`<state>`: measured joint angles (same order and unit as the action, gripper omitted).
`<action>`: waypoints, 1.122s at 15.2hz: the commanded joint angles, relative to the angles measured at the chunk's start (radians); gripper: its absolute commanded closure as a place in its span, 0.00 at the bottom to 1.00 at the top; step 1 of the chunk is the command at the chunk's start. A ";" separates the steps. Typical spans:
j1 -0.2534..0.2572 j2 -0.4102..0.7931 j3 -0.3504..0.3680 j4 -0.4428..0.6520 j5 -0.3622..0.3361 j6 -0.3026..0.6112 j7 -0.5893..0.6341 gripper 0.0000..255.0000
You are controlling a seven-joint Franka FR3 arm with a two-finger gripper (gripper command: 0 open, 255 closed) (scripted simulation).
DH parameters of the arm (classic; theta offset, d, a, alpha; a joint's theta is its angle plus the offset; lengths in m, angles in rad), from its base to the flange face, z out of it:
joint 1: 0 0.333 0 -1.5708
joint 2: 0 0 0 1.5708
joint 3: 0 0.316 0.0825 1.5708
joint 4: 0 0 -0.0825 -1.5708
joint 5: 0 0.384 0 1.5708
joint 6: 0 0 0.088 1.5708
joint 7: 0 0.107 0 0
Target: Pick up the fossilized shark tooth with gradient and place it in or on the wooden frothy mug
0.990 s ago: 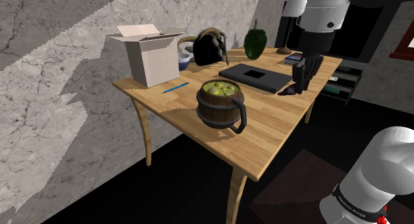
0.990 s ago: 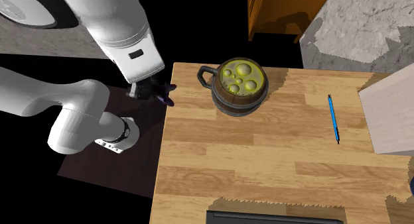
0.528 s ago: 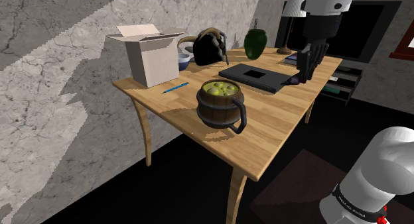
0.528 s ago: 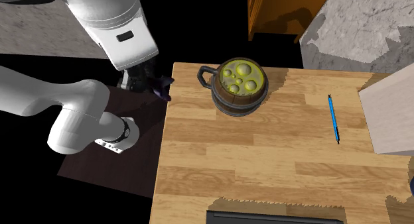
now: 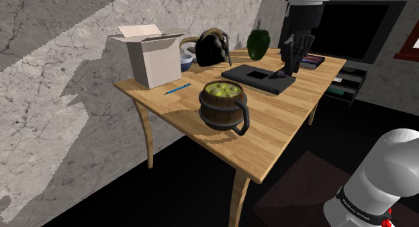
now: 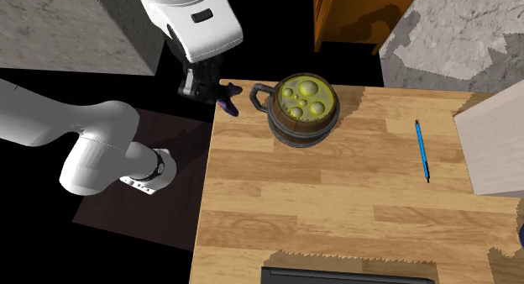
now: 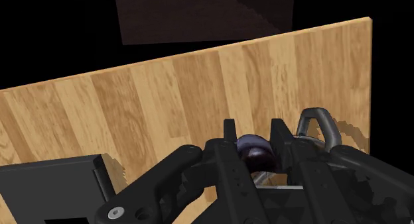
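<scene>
Shark tooth [image 7: 256, 152] clasped in pincer [image 7: 254, 132]; mug [image 5: 218, 112] holds yellow-green froth [image 5: 223, 90].

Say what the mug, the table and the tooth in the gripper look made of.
Mug: wood, matte brown staves with dark hoops, possibly metal.
Table: light wood with plain grain and a slight sheen.
Tooth: dark purple with a glossy highlight; the material is unclear, stone at a guess.

You had the dark purple tooth [image 7: 255, 153] clasped in the gripper [image 7: 254, 138], off the table; the wooden mug [image 6: 304, 108] stood upright, its froth yellow-green.
</scene>
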<state>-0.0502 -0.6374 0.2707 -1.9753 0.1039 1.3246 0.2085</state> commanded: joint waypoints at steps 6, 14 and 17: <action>-0.023 0.267 0.110 0.224 -0.022 0.043 0.106 1.00; -0.015 0.522 0.206 0.445 -0.100 0.058 0.219 1.00; -0.015 0.502 0.202 0.383 -0.092 0.103 0.213 1.00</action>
<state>-0.0652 -0.1320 0.4733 -1.5763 0.0109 1.4134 0.4229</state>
